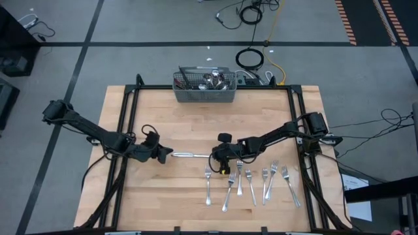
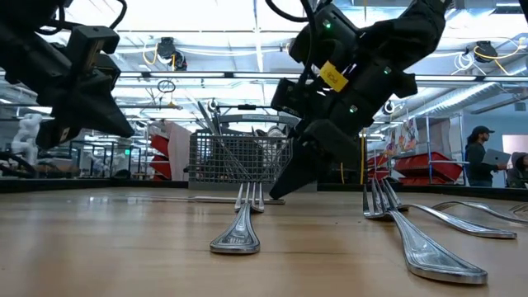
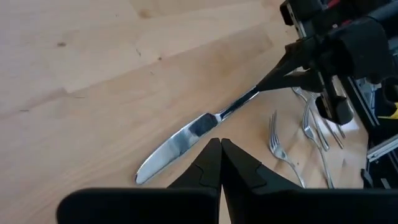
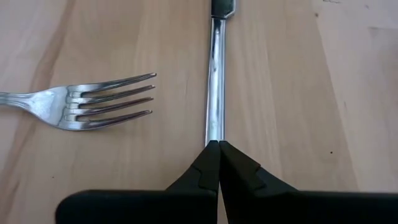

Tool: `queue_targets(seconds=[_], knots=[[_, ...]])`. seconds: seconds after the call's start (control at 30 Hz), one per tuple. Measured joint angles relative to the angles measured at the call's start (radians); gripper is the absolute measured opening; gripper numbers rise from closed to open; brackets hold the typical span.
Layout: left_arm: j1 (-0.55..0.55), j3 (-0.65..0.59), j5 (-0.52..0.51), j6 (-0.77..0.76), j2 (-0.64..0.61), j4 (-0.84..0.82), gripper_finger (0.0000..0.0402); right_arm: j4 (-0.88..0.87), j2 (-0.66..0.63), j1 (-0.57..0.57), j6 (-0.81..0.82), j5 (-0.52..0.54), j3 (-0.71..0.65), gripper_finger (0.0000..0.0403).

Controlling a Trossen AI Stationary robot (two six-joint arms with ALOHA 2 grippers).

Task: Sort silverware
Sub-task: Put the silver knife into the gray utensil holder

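1. High view: left hand [image 1: 166, 154] clenched at mid-desk, tips up in the air near the blade end of a knife [image 1: 189, 155] lying flat on the wooden desk [image 1: 170, 202]. Right hand [image 1: 215, 156] clenched on the knife's handle end. Seven forks [image 1: 251, 184] in a loose row just toward the near edge from the right hand. Wire basket [image 1: 204, 88] at the far edge, holding more silverware [image 1: 215, 80].
2. Low view: basket [image 2: 239, 157] standing in the background, upright pieces inside. One fork [image 2: 239, 223] lying in front, others [image 2: 421, 239] to the side. Right hand [image 2: 280, 191] tilted down to the desk surface.
3. Left wrist view: left hand [image 3: 221, 149] closed tight, tips well above the desk, not touching the knife. Right hand [image 3: 264, 86] pinching the far end of the handle. Forks [image 3: 286, 149] beside it.
4. Right wrist view: right hand [image 4: 219, 148] shut on the knife handle [image 4: 215, 81]. One fork head [image 4: 93, 99] lying just beside, apart from the knife.
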Motion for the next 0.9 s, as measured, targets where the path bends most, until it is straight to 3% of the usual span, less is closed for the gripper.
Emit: queue_targets(seconds=[0.2, 0.37, 0.5, 0.67, 0.77, 0.9], knots=[[0.000, -0.002, 0.049, -0.079, 0.003, -0.067, 0.0014, -0.004, 0.000, 0.000, -0.001, 0.000, 0.000, 0.0000], [0.000, -0.032, 0.141, -0.079, 0.003, -0.065, 0.0058, -0.006, 0.000, 0.000, -0.006, -0.001, 0.000, 0.0000], [0.000, -0.045, 0.142, -0.154, 0.003, -0.067, 0.0112, -0.007, 0.000, 0.003, -0.010, 0.000, 0.000, 0.0000], [0.000, -0.066, 0.162, -0.351, 0.003, -0.070, 0.0175, -0.007, 0.000, 0.003, -0.018, 0.000, 0.000, 0.0000], [0.000, -0.092, 0.155, -0.456, 0.003, -0.069, 0.0199, -0.007, 0.000, 0.003, -0.020, 0.000, 0.000, 0.0000], [0.000, -0.130, 0.069, -0.526, 0.003, -0.023, 0.0210, -0.007, 0.000, 0.003, -0.020, 0.000, 0.000, 0.0000]])
